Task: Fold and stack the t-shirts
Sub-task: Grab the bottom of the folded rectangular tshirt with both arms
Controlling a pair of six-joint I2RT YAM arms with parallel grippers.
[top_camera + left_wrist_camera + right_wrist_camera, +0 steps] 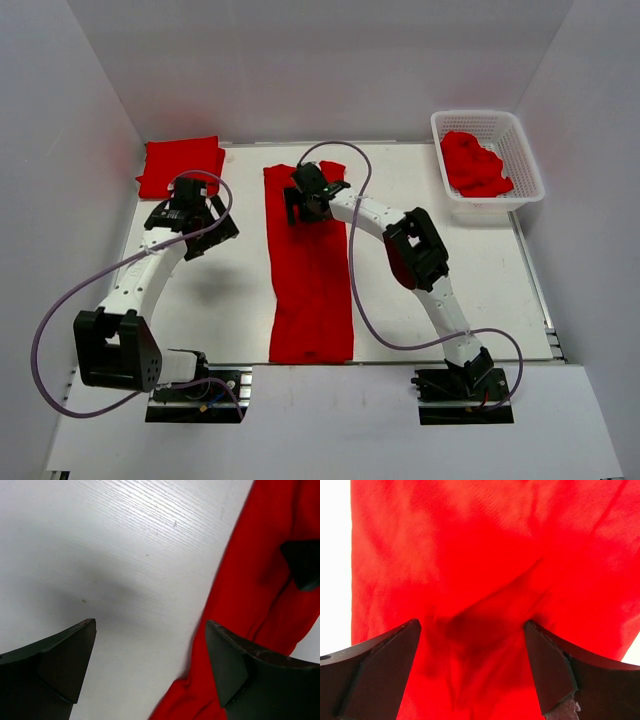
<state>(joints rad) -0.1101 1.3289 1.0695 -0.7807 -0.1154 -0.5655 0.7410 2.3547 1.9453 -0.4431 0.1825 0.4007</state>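
Note:
A long red t-shirt (310, 290), folded lengthwise into a strip, lies down the middle of the white table (450, 280). My right gripper (306, 208) hovers open over its far end; in the right wrist view red cloth (485, 550) fills the space between the spread fingers (390, 665) and nothing is pinched. My left gripper (207, 222) stands open left of the strip. Its wrist view shows bare table between the jaws (150, 623) and the shirt's edge (250, 590) by the right finger (235, 665). A folded red t-shirt (180, 166) sits at the far left corner.
A white lattice basket (525, 150) at the far right holds a crumpled red t-shirt (475, 165). White walls enclose the table on three sides. Purple cables loop off both arms. A dark part of the right gripper (302, 565) shows in the left wrist view.

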